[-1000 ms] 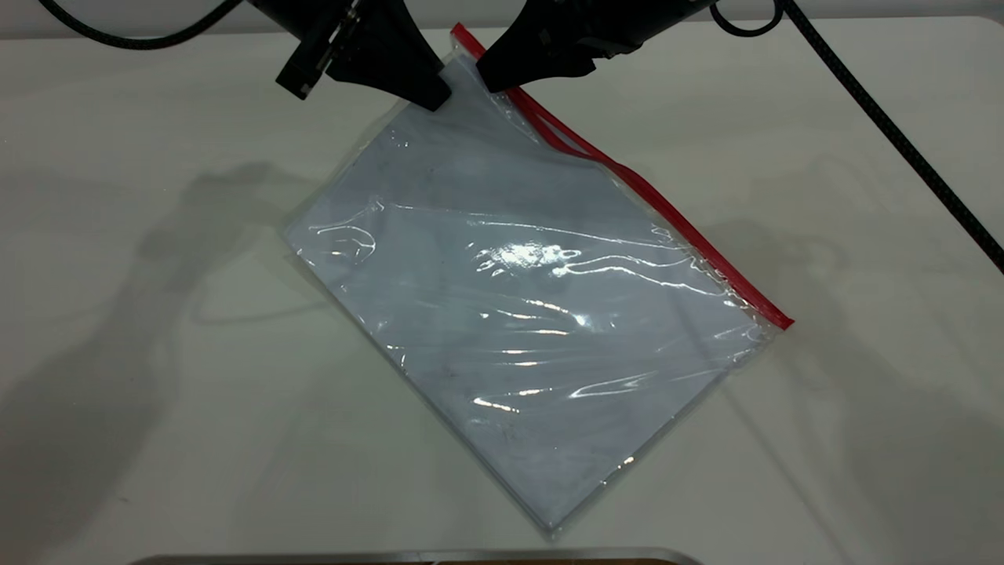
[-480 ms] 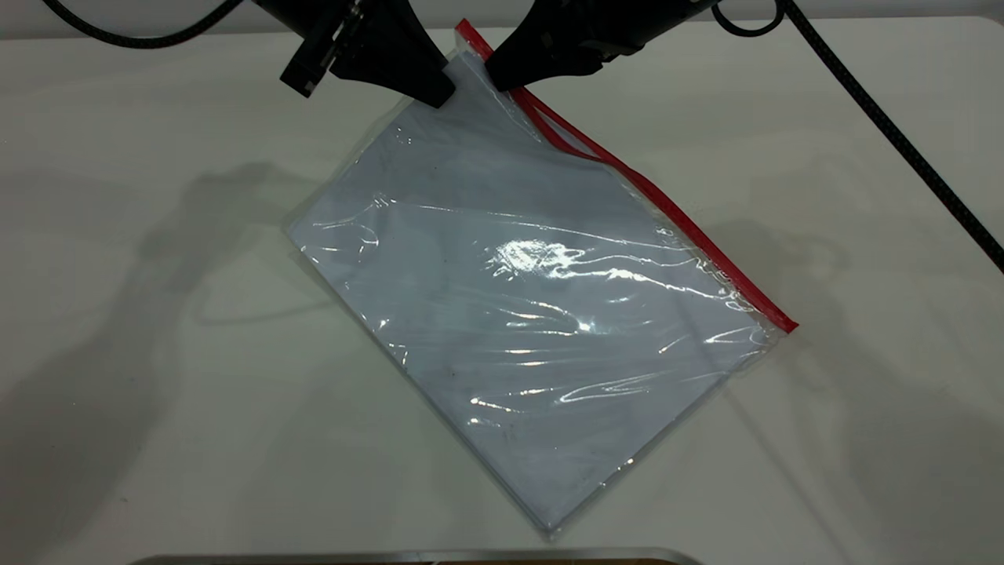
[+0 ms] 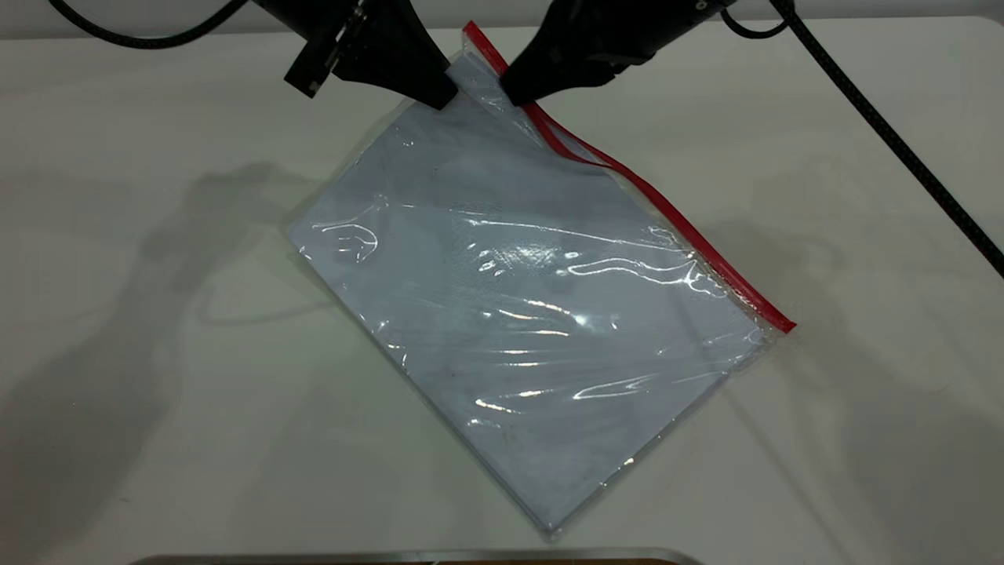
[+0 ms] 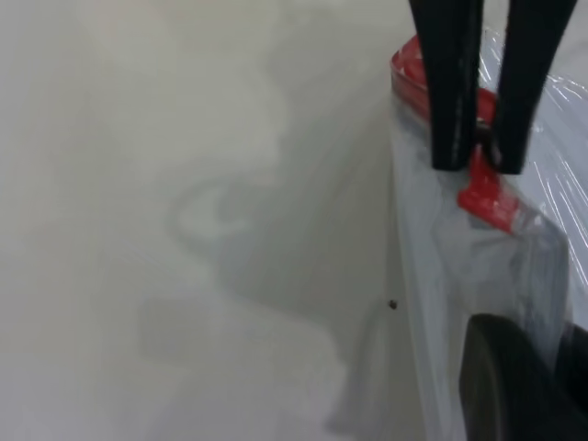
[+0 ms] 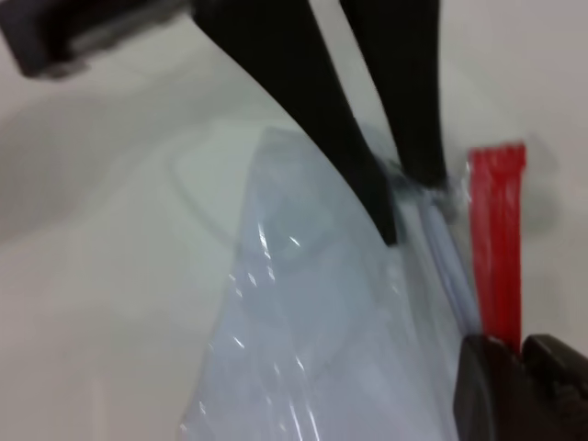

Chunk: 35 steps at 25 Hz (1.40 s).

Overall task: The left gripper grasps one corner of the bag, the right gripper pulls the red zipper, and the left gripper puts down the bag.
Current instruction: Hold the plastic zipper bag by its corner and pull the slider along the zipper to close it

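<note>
The bag point(image 3: 518, 314) lies slanted on the white table, with white sheets showing through the clear plastic. The red zipper point(image 3: 682, 231) runs along its upper right edge. My left gripper point(image 3: 445, 98) is shut on the bag's top corner and holds it slightly raised. My right gripper point(image 3: 514, 96) is shut on the red zipper just beside that corner. In the right wrist view my right gripper point(image 5: 522, 354) pinches the red zipper point(image 5: 496, 239), and the left gripper point(image 5: 411, 204) clamps the corner. In the left wrist view the right gripper point(image 4: 478, 161) closes on the red zipper point(image 4: 487, 197).
A thick braided cable point(image 3: 886, 133) runs from the right arm across the table's right side. A metal edge point(image 3: 408, 555) lies along the table's near side, below the bag's lower corner. The bare table point(image 3: 157, 392) spreads to the left.
My right gripper has slid a little down the red zipper, away from the held corner. The bag rippled slightly. My left gripper has kept its hold and barely moved.
</note>
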Motion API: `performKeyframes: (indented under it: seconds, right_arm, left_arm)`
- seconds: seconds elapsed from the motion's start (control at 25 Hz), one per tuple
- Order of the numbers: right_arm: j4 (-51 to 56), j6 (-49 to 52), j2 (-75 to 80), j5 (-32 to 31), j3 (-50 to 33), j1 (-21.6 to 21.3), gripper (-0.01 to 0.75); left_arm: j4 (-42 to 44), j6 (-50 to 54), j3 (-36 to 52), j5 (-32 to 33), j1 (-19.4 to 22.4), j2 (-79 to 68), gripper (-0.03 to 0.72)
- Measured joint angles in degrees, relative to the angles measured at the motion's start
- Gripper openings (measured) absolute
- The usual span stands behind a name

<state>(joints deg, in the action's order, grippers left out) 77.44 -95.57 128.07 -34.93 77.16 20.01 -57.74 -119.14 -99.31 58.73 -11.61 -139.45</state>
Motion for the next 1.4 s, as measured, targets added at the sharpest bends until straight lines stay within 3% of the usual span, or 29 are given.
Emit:
performKeyframes:
  seconds: [0.44,1.0,1.4]
  right_arm:
    - [-8.3,7.9,0.0,3.5,0.2,0.3,0.043]
    - [-28.6,22.9,-0.2,6.3,0.4,0.4,0.051]
    - [-40.8,35.3,-0.2,-1.2,0.4,-3.9,0.057]
  left_arm:
    - [-0.2,2.0,0.0,-0.8,0.0,-0.1,0.051]
    - [-1.3,6.4,0.1,-1.0,1.0,-0.1,0.051]
    - [0.1,10.2,0.1,-3.6,1.1,-0.1,0.051]
